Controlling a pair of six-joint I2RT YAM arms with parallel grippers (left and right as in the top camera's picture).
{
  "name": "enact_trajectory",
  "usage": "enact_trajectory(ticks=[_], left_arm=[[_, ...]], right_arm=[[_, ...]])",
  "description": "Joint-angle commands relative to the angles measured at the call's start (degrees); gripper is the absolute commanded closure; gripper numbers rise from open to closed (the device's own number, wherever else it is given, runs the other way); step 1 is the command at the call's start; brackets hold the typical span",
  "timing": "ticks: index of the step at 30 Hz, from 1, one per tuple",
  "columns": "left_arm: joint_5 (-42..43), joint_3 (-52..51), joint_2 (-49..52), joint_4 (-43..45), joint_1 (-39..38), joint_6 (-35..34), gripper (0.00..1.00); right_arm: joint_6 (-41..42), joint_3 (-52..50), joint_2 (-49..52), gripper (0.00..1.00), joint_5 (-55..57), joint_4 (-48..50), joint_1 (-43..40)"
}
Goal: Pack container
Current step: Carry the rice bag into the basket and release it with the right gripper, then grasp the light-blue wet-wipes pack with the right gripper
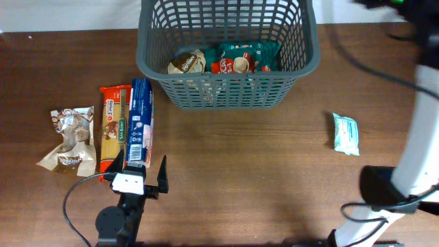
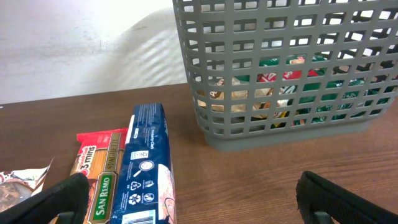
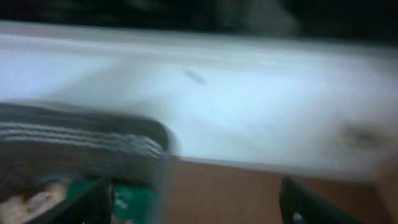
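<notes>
- Nearest in, the left gripper [image 1: 140, 168] hung with fingers spread and empty, held level well above the table, near the near end of the blue packet [image 1: 141, 116].
- Touching its left side lay the pasta packet [image 1: 114, 130], both lying lengthwise, near to far.
- Farther back the container [image 1: 226, 89] stood upright at the table's far edge, mouth up, long axis running left to right — a green packet [image 1: 247, 56] lay inside.
- The right gripper [image 3: 199, 205], badly blurred, showed fingers apart with nothing between, high up and to the right of the container.
</notes>
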Motion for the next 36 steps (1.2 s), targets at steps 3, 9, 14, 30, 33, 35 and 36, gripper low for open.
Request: enact_trajectory(ticks=[3, 9, 14, 30, 33, 35, 36], left_arm=[[0.57, -0.33, -0.28, 0.13, 0.04, -0.35, 0.01], [0.59, -0.33, -0.28, 0.13, 0.04, -0.35, 0.01], [0.57, -0.33, -0.28, 0.13, 0.04, -0.35, 0.01], [0.59, -0.33, -0.28, 0.13, 0.04, -0.35, 0.01], [0.59, -0.33, -0.28, 0.15, 0.04, -0.35, 0.01], [0.59, -0.33, -0.28, 0.13, 0.04, -0.35, 0.01], [0.57, -0.33, -0.28, 0.13, 0.04, -0.35, 0.01]], right_arm=[[9.97, -9.38, 4.31, 0.21, -2.23, -11.69, -15.15], [5.97, -27.63, 5.01, 0.22, -4.0, -12.39, -17.68], [1.16, -42.77, 5.01, 0.22, -3.72, -6.19, -16.37], [-5.18, -78.66, 5.01, 0.22, -1.84, 15.61, -13.33], [-4.68, -82.07, 5.01, 0.28, -1.86, 18.29, -13.07], [-3.87, -83.47, 5.01, 0.62, -2.25, 19.5, -13.09], [-3.58, -83.56, 5.01, 0.84, -2.23, 19.52, -13.09]])
